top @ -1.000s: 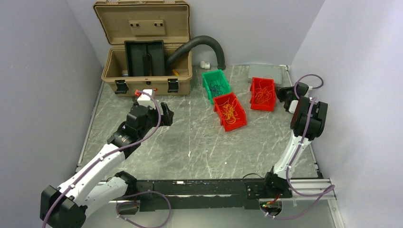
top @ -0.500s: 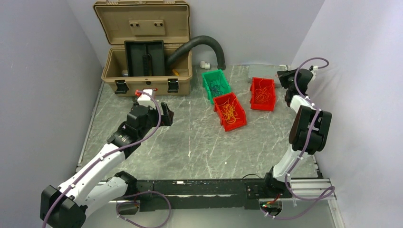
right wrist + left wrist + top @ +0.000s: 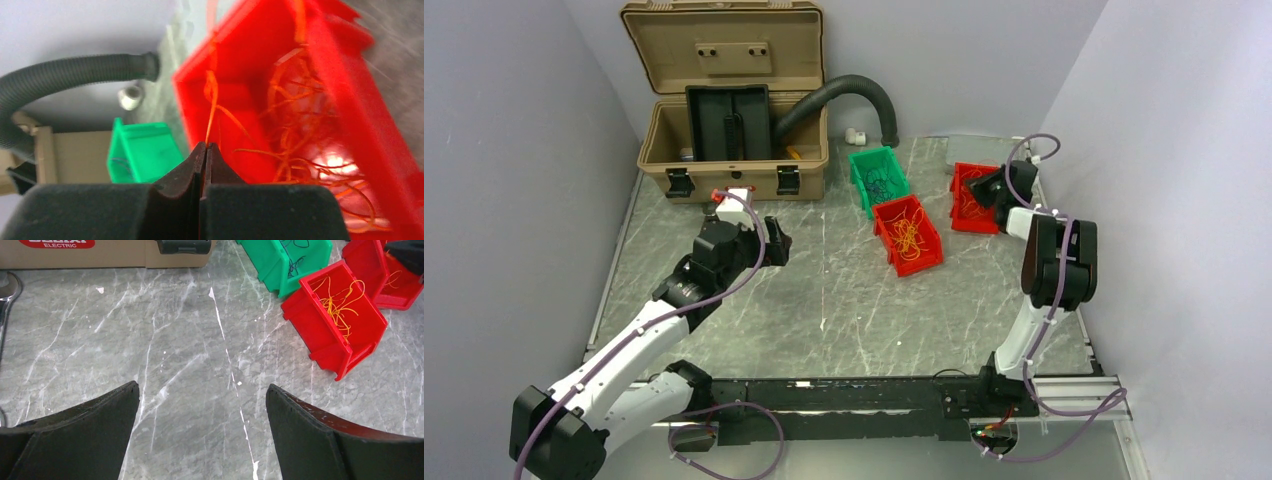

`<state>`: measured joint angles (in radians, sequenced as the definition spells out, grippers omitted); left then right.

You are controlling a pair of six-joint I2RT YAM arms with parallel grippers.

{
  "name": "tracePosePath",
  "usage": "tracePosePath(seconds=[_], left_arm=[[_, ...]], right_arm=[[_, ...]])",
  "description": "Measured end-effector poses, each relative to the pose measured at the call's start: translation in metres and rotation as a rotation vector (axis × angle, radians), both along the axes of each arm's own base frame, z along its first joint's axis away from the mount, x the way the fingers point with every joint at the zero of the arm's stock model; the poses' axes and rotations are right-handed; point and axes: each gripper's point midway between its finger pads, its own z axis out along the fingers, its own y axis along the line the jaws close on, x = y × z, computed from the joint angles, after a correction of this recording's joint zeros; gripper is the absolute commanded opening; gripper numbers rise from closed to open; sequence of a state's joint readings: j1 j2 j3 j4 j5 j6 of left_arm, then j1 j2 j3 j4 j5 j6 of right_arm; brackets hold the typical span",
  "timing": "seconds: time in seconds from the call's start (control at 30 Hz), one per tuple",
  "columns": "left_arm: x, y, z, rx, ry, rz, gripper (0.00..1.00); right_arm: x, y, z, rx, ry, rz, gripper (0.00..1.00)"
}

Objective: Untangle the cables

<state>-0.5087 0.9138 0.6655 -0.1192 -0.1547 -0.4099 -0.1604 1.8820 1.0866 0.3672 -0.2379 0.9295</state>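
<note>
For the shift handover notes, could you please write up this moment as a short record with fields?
Left gripper: open, holding nothing, above the table
Right gripper: shut on an orange wire, over the far red bin
Far red bin contents: tangled orange wires
Near red bin: yellow wires inside
Green bin: dark wires inside
Toolbox: lid open, far left of the table

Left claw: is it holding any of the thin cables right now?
No, the left claw stands wide open, with only the marble tabletop showing between its jaws.
</note>
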Motion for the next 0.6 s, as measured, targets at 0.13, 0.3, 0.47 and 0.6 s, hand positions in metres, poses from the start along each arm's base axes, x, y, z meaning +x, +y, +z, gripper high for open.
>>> tracePosePath(seconds=[0.13,0.3,0.47,0.6], left_arm=[[0.000,0.000,-0.001,0.001,0.002,0.000,0.99],[-0.001,0.001,-0.005,0.006,0.011,0.001,0.99],[-0.001,0.001,-0.005,0.006,0.010,0.001,0.99],[0.001,0.000,-0.008,0.010,0.020,0.000,0.99]], right_arm=[[-0.007,-0.004,-0.042,0.022,0.091,-0.018,0.23],[-0.009,-0.010,-0.043,-0.014,0.103,-0.029,0.69],[-0.017,-0.011,-0.002,-0.121,0.058,-0.009,0.99],[-0.028,-0.014,0.040,-0.214,0.000,0.007,1.00]])
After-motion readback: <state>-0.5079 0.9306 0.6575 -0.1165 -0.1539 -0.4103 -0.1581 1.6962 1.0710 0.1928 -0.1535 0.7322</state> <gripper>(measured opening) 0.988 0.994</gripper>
